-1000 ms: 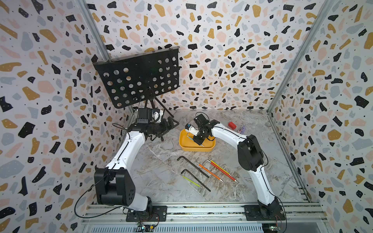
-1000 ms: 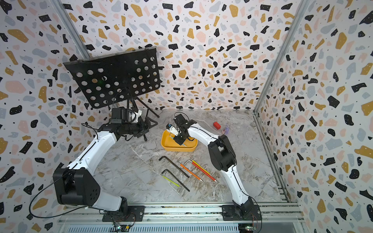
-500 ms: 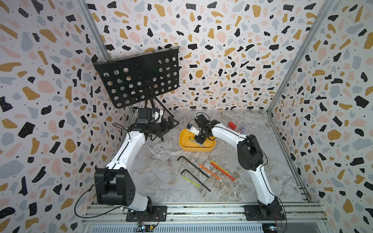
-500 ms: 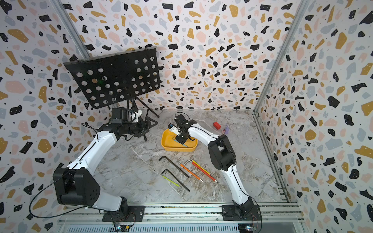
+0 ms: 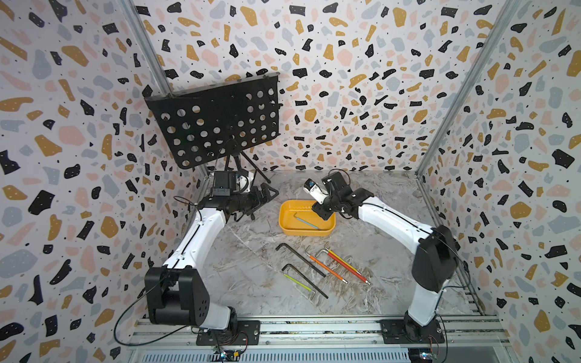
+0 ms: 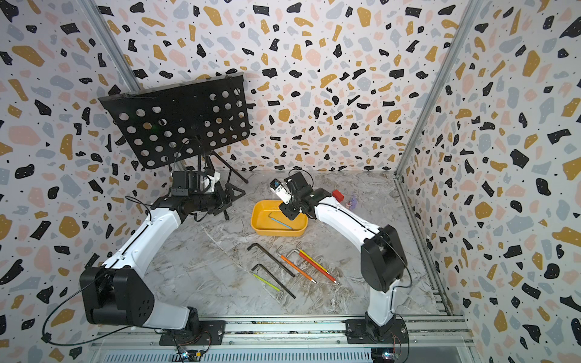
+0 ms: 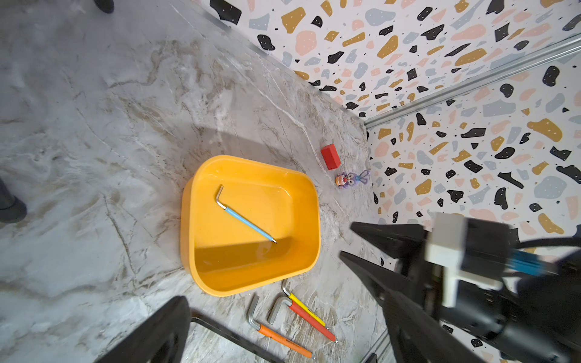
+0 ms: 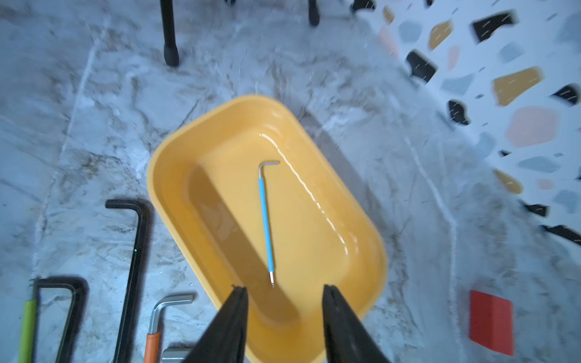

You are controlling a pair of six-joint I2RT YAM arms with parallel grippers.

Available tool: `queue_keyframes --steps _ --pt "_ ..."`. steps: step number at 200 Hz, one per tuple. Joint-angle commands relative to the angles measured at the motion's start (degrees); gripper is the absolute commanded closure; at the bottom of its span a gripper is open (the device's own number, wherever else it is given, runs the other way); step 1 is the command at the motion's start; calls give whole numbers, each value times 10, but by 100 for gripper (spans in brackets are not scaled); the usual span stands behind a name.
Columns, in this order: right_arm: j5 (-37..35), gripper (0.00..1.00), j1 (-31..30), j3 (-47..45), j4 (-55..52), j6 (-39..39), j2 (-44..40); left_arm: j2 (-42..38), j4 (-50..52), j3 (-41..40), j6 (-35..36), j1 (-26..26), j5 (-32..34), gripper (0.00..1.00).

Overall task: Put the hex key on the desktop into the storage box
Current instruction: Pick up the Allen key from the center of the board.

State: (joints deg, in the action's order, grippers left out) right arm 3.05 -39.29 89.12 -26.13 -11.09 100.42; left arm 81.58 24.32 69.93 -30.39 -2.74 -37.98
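The yellow-orange storage box (image 5: 306,232) sits at the middle back of the marble desktop (image 5: 251,283). A blue-sleeved hex key (image 5: 306,221) lies flat on its floor, also seen in the right wrist view (image 8: 265,220). My right gripper (image 8: 283,286) hangs open over the box's near end, nothing between its fingers. It stands clear of the key. Several more hex keys lie on the desktop in front of the box: two black (image 5: 300,261), an orange (image 5: 327,267), a red-and-yellow pair (image 5: 345,265) and a green one (image 5: 297,281). My left gripper (image 5: 265,195) is open, left of the box.
A black perforated music stand (image 5: 217,122) rises at the back left, with its legs (image 8: 169,47) planted left of the box. A red block (image 6: 338,195) and a small toy figure (image 6: 352,202) lie near the back right wall. Patterned walls close three sides.
My right gripper's jaws have parted over the box, and the blue hex key now lies free inside it. Only my right arm has shifted noticeably.
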Motion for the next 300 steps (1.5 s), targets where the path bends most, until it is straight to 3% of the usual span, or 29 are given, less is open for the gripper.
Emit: queue_keyframes --steps 1,28,94,140,202,267,300 --pt "-34 36 0 -51 25 53 -64 -40 -31 -19 23 -3 5 0" --pt "-74 1 0 -132 36 101 -135 -67 -32 -54 19 -8 7 0" --pt "-52 0 1 -289 33 182 -275 -162 -24 -154 -11 -15 25 0" --pt "-30 15 1 -336 -38 216 -299 -202 25 -194 10 -17 51 0" --pt "102 44 -3 -373 -23 253 -254 -200 134 -210 60 -33 114 0" --pt "115 47 -32 -366 38 263 -204 -183 133 -188 68 -38 121 0" --pt "72 47 -39 -343 -1 247 -167 -176 134 -185 69 -38 129 0"
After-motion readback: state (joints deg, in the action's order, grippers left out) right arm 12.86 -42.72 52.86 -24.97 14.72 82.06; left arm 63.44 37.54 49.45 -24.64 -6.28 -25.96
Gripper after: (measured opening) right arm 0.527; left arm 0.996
